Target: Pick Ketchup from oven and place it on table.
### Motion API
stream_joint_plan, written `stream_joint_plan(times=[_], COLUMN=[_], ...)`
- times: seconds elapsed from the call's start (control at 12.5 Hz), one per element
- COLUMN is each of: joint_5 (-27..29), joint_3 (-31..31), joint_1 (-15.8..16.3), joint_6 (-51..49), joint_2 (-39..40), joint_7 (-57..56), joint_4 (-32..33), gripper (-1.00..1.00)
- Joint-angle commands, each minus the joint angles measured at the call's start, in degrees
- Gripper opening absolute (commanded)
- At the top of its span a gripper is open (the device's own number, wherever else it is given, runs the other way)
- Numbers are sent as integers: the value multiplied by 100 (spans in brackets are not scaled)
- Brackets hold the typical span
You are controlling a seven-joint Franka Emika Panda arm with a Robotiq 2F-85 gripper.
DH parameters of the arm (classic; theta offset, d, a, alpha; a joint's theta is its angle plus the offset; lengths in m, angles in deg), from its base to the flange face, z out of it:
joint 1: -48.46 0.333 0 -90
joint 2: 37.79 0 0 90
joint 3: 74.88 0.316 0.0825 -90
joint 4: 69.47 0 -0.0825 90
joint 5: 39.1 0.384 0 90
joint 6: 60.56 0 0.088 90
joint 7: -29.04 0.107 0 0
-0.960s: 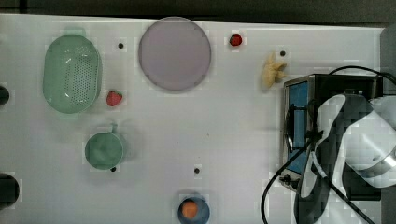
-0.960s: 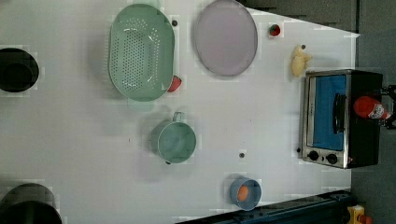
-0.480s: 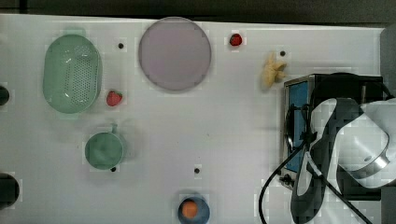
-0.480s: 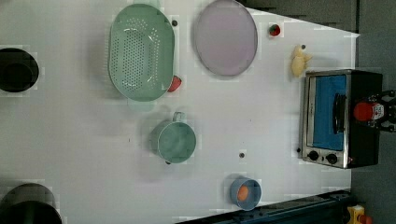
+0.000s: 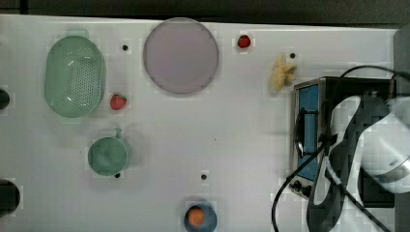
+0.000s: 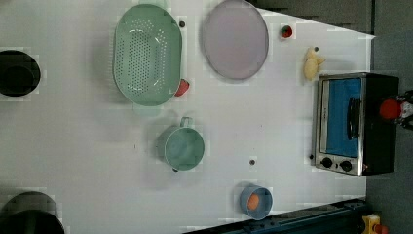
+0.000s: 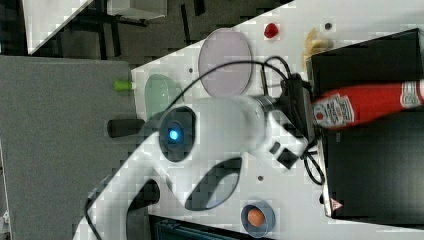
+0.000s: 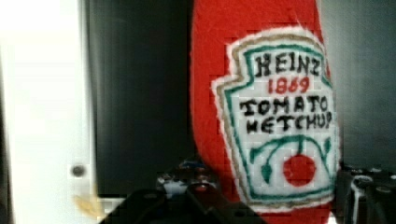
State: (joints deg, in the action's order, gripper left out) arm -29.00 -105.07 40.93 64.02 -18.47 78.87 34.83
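The Ketchup, a red bottle with a white-and-red label, lies on its side on the black top of the oven. My gripper reaches in from the right view's left and is shut on the bottle's label end. In the wrist view the Ketchup fills the gap between the dark fingers. The left view shows the red bottle at the right edge of the oven, whose blue glass door is shut. In the top view my white arm covers the oven's top. The oven stands on the white table.
On the table are a green colander, a grey-lilac plate, two strawberries, a green mug, a blue bowl holding an orange ball, and a yellow item beside the oven.
The jaws have come in from wide open onto the Ketchup. The arm shifted a little over the oven top. The bottle still lies on the oven.
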Motion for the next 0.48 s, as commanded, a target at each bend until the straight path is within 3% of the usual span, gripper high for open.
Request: stream_joint_plan(times=[0.08, 0.48], joint_5=[-389, -731], joint_3=[1, 710], joint_1=[137, 716], joint_6=[-747, -2341], joint_2=[-499, -1160], joint_7=[27, 21], joint_4=[-728, -1663], gripper=[26, 26])
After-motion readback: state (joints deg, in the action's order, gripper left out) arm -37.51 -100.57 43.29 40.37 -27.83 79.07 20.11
